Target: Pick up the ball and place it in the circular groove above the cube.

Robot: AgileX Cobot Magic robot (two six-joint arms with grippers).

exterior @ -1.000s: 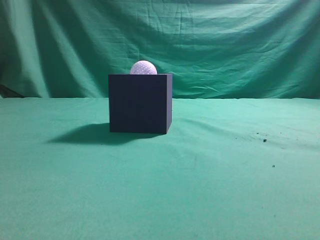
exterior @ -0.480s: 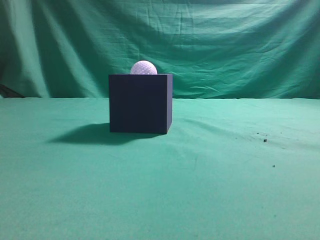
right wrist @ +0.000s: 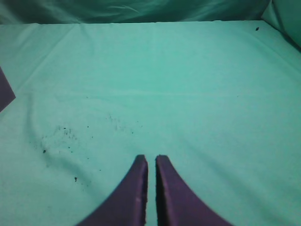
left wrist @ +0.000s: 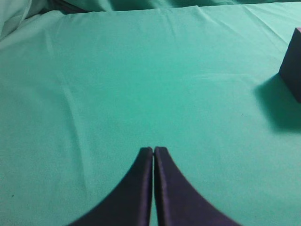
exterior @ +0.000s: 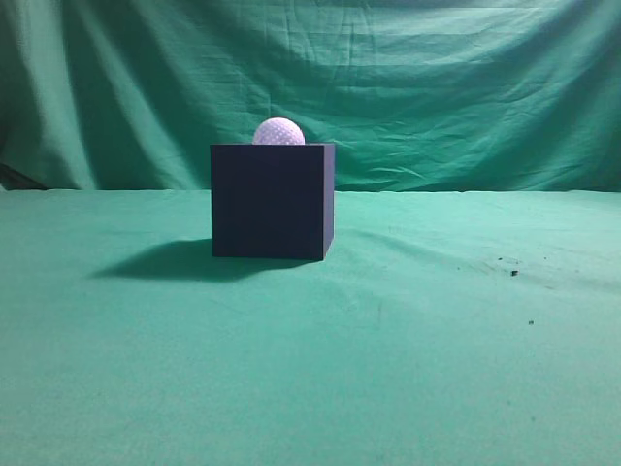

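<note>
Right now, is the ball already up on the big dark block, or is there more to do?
It looks done. The ball sits on top of the cube, its lower part hidden behind the top edge, as if settled in the groove. Nothing is in hand: the left gripper and right gripper are shut, empty, away from the cube. Nothing seems left.

A green cloth (exterior: 388,369) covers the bench, wrinkled, with dark specks (right wrist: 66,134) scattered ahead-left of the right jaws.
</note>
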